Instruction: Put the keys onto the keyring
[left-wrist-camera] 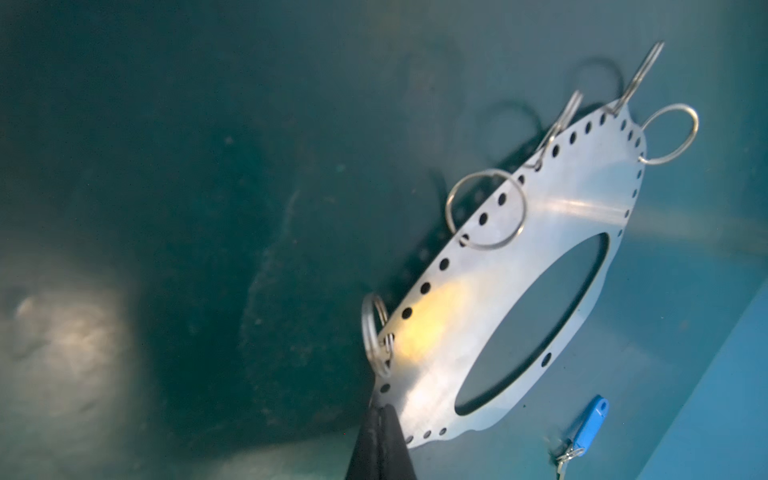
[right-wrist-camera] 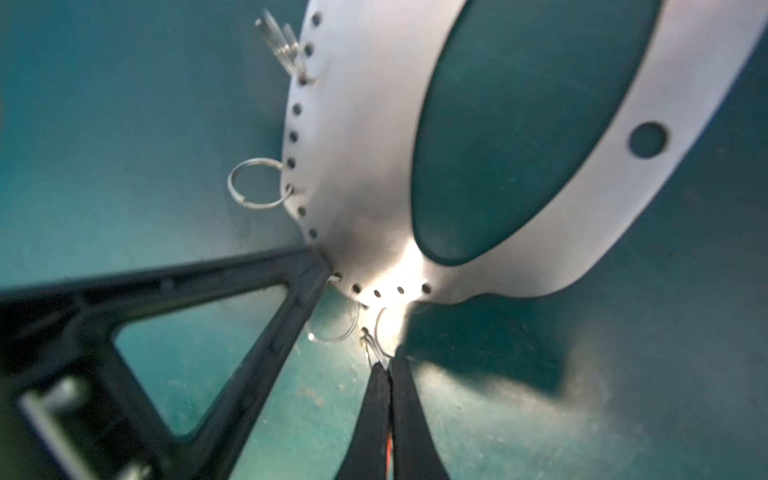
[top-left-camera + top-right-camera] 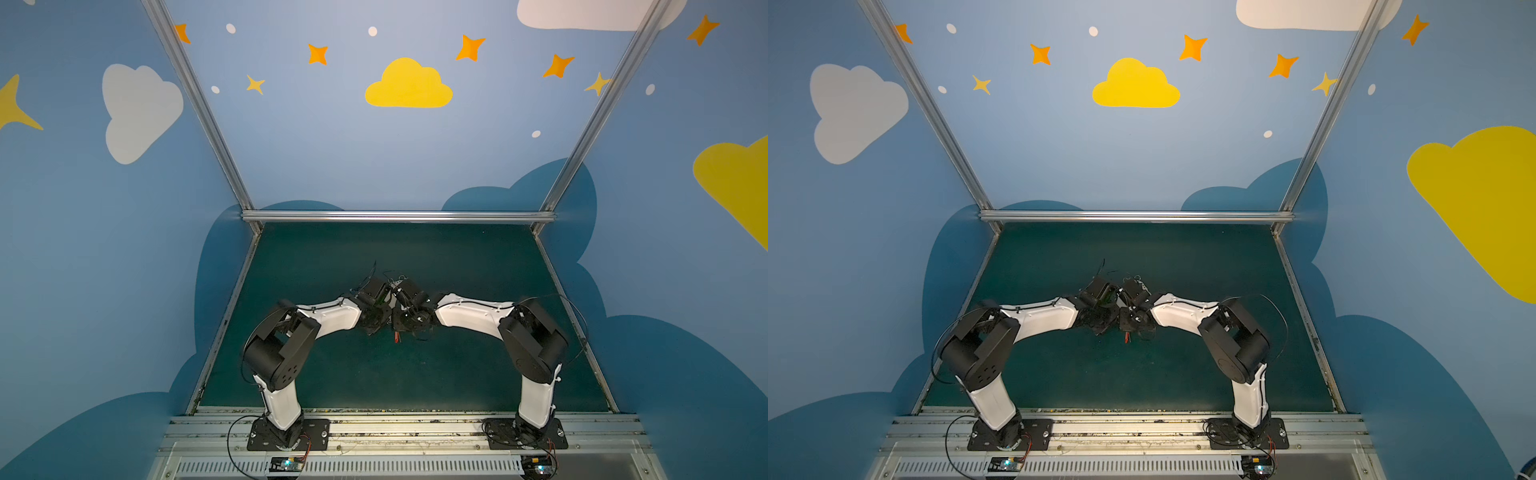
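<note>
While clamping the keyring plate [image 1: 540, 199] by nothing more than its perforated rim, risking a swivel or a slip in the left claw [image 1: 380, 415], which is fully closed on that thin edge and holding the plate tilted above the green mat [image 1: 166, 208]. Pinching the red-orange-tagged key [image 2: 387, 451] in the right claw [image 2: 390, 368], closed tight, with the tag showing only as an orange sliver between the fingers. Holding the key's own small ring just beside a wire ring [image 2: 351, 330] hanging from the plate's near edge. Failing to tell through the glare whether touching or threaded, so possibly jabbing past the wire, snagging, or twisting the key out of the pinch. Crowding both claw tips close together, inviting a bump. Leaving the blue-tagged key [image 1: 588, 424] lying on the mat near the plate's clamped end, apart from both claws, not yet hung.
</note>
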Tool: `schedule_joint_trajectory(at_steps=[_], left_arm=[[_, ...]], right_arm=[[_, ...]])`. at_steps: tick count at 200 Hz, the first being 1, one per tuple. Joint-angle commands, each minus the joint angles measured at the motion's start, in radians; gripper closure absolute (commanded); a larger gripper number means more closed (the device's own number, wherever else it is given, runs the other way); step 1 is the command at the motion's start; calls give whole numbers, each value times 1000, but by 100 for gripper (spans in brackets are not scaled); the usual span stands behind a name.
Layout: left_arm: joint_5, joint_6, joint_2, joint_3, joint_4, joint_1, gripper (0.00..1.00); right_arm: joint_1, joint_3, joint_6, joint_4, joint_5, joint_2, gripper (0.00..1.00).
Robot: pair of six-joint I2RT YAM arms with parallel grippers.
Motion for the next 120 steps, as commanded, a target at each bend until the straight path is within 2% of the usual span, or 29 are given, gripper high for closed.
schedule_joint_trajectory(at_steps=[1,40,120], left_arm=[[-31,-50,-46,-54,50,-9,96],[-16,-82,-45,-87,98,-3,96],[-35,-78,-59,-87,96,-5,96]], right_arm=[[-31,-78,56,73,21,-24,100],[-45,-135,75,122,23,-45,100],[-20,-50,17,51,-14,-1,100]])
